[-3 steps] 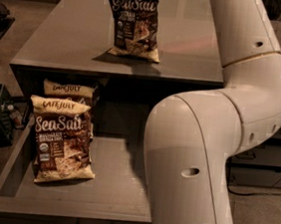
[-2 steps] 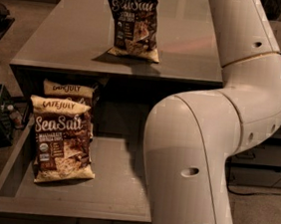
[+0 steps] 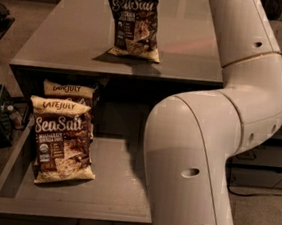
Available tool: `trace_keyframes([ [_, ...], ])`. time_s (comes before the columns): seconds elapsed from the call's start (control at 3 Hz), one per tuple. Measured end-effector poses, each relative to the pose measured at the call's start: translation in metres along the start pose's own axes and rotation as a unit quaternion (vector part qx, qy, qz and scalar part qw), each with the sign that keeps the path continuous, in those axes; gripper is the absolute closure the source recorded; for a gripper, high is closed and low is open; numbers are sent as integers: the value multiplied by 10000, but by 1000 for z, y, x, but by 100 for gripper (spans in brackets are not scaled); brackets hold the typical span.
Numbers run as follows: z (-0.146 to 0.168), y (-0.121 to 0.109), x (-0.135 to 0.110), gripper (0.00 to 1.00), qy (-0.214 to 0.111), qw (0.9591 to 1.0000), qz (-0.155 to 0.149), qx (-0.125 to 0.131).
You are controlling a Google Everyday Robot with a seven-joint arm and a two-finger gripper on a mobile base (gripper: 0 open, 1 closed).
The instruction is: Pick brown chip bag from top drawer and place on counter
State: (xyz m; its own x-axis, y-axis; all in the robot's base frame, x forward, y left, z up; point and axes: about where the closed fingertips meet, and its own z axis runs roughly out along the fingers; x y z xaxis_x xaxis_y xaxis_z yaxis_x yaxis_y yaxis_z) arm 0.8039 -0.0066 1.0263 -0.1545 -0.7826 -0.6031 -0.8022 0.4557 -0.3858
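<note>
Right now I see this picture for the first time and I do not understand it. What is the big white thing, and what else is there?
The big white shape is the robot's arm, seen close by one camera looking down. Its end effector is out of the picture, past the top edge, so nothing shows what it holds. One brown chip bag stands upright on the grey counter. Below, the top drawer is open; two more such bags are in it, a front bag and a back bag.
</note>
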Motion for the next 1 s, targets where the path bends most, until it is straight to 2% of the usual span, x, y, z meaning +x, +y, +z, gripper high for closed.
trace_keyframes([
  [0.33,0,0,0,13,0,10000,0,0],
  [0.67,0,0,0,0,0,10000,0,-1],
  [1.0,0,0,0,0,0,10000,0,-1],
])
